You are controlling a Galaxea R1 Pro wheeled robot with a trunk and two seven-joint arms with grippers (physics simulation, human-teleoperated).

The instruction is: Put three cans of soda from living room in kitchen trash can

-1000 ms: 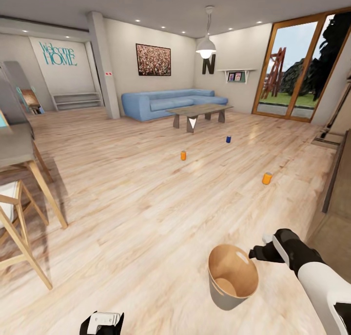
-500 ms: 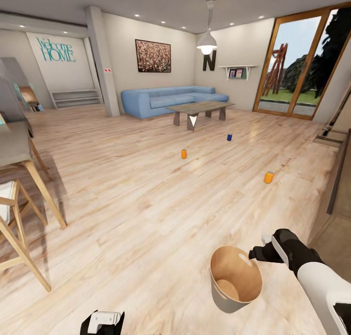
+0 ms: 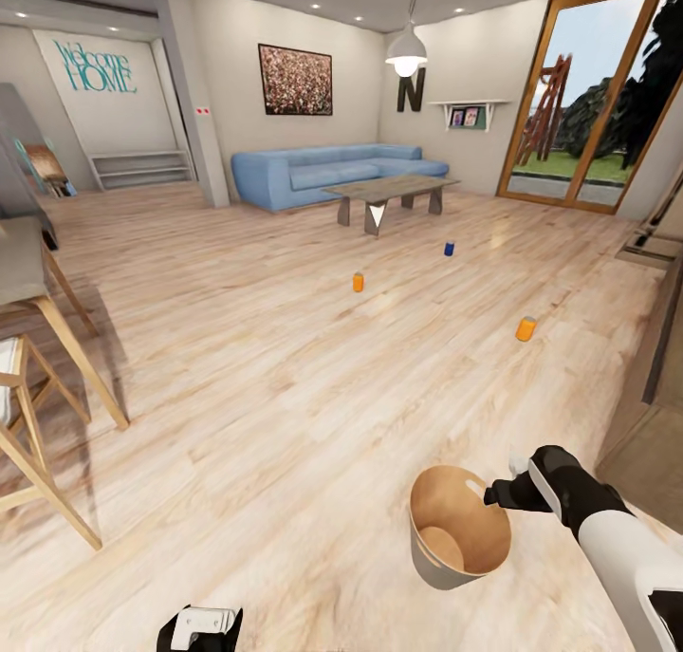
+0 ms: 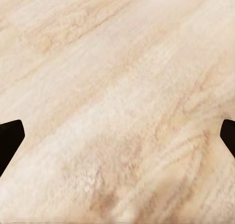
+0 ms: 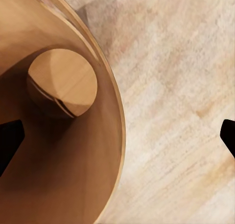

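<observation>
Three soda cans stand apart on the wooden floor ahead: an orange can [image 3: 358, 282] in the middle, a dark blue can [image 3: 449, 249] farther off, and a second orange can [image 3: 526, 329] to the right. My right gripper [image 3: 497, 492] is open around the trash can's rim, low in front of me. Its coppery inside [image 5: 58, 150] has nothing in it. My left gripper [image 3: 202, 624] hangs low over bare floor, its fingers wide apart.
A light-blue sofa [image 3: 323, 177] and a coffee table [image 3: 389, 192] stand beyond the cans. Glass doors [image 3: 588, 92] are at the back right. A grey table with wooden chairs [image 3: 38, 367] stands at my left, and a dark cabinet [image 3: 664, 339] runs along the right.
The camera has tilted down a little and the room has shifted in the picture. The trash can has stayed at my right gripper. Neither arm has changed its pose.
</observation>
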